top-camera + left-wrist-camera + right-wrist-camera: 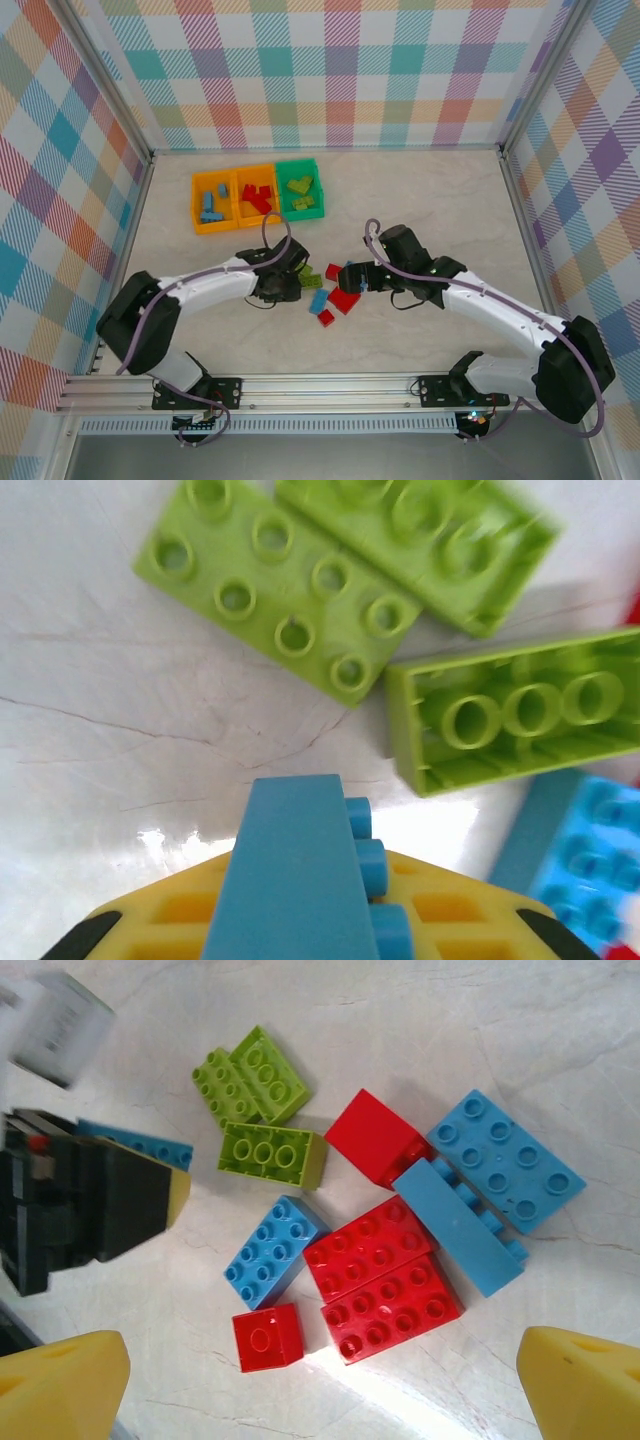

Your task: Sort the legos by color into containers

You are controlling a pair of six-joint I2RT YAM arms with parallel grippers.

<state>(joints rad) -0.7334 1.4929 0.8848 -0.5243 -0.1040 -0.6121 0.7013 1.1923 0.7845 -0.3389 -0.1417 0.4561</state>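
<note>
Left hand is clamping a blue lego; right hand is hovering spread wide (empty). Next: carrying it to the blue-filled orange container.

Three joined bins stand in a row at the far left of the desk: a left bin (orange) holding blue legos, a middle bin, also orange, holding red ones, and a green bin holding green ones. Nearer the arms, around the desk's middle, lies a loose pile of red, blue and green legos. The left end effector is at the pile's left edge beside the green pieces, and the right end effector is at its right edge, just beside a red piece.
</note>
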